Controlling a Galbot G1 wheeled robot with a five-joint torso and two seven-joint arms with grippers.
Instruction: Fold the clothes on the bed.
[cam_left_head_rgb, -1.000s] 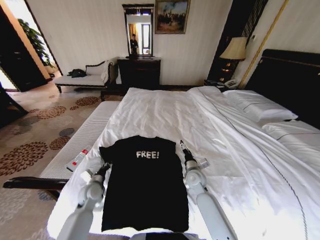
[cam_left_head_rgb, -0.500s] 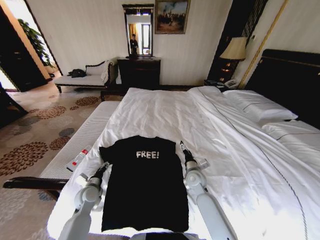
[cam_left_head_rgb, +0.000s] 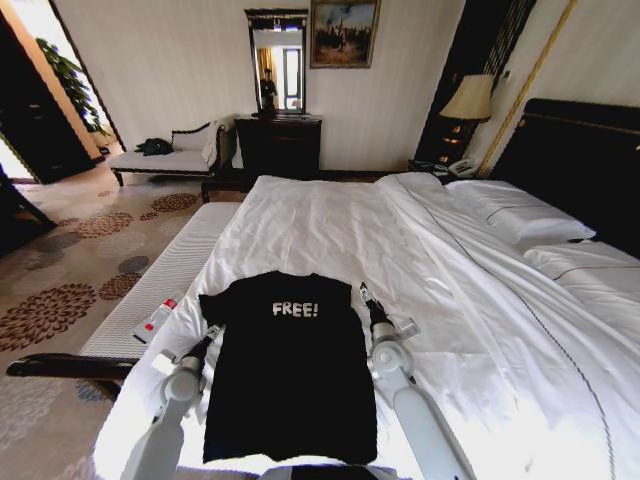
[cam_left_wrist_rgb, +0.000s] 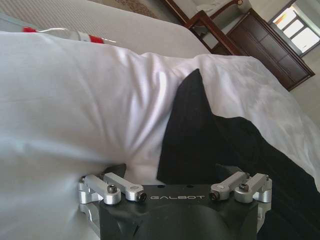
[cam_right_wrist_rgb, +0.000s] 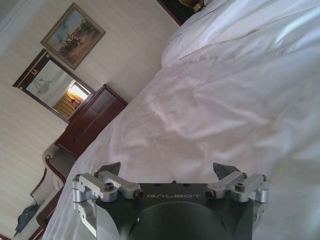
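The clothes are one black T-shirt (cam_left_head_rgb: 290, 380) with a white "FREE!" print, lying flat and face up at the near end of the bed (cam_left_head_rgb: 330, 220). My left gripper (cam_left_head_rgb: 212, 333) is open and low at the shirt's left edge, just below the left sleeve. In the left wrist view the left gripper (cam_left_wrist_rgb: 170, 172) points at the pointed black sleeve (cam_left_wrist_rgb: 192, 115) on the white sheet (cam_left_wrist_rgb: 75, 100). On the shirt's other side, my right gripper (cam_left_head_rgb: 364, 292) is open beside the right sleeve. The right wrist view has the right gripper (cam_right_wrist_rgb: 167, 170) over bare sheet (cam_right_wrist_rgb: 225, 100).
A white-cushioned bench (cam_left_head_rgb: 175, 265) runs along the bed's left side with a red-and-white object (cam_left_head_rgb: 155, 320) on it. Pillows (cam_left_head_rgb: 520, 215) and the dark headboard (cam_left_head_rgb: 590, 160) are at the right. A dresser with a mirror (cam_left_head_rgb: 278, 140) stands at the far wall.
My left arm has shifted slightly, its gripper edging closer to the shirt's left edge. The right arm and the shirt have not moved.
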